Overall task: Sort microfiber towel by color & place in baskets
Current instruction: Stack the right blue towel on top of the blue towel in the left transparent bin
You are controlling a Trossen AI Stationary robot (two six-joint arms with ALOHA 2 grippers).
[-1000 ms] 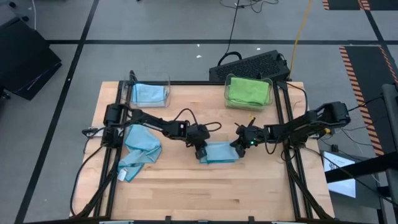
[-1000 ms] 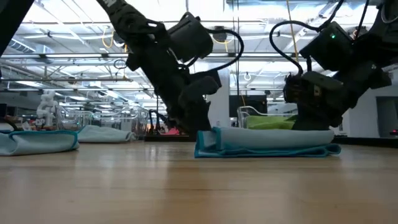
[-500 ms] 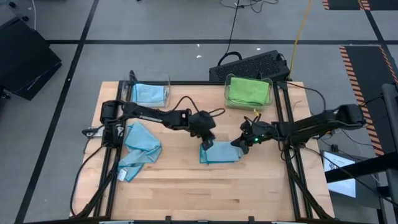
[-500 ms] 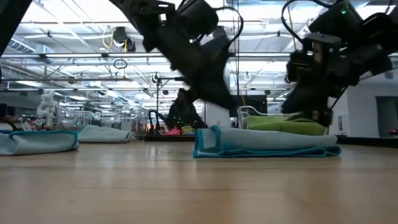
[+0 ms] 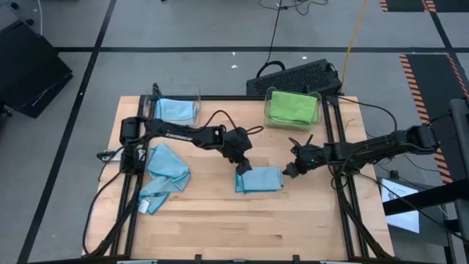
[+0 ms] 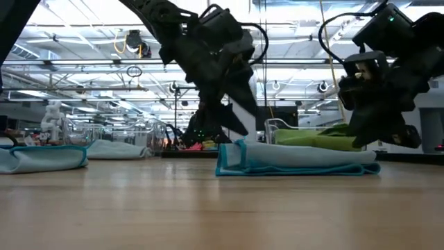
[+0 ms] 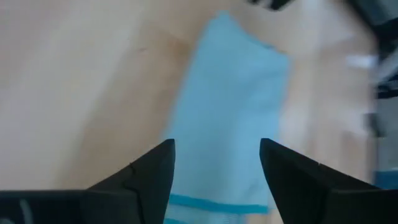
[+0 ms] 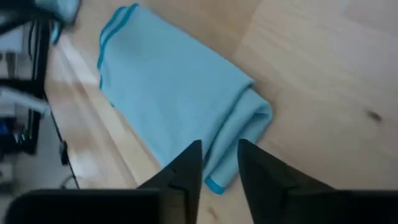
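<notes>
Now the folded blue towel (image 5: 261, 180) lies flat on the desk (image 5: 220, 227) near its middle, free of both my end effectors. A second ago both were down at its two ends; since then my left end effector (image 5: 242, 166) has lifted just off the towel's left end with its fingers spread wide and empty, and my right end effector (image 5: 292, 170) has drawn back from the right end, fingers parted only a little, also holding nothing. I judge the fold finished, so the towel is ready to be carried to the left basket (image 5: 176, 110), which already holds a blue towel; the right basket (image 5: 292, 107) holds a green one. A crumpled blue towel (image 5: 165, 176) waits well apart at the left.
</notes>
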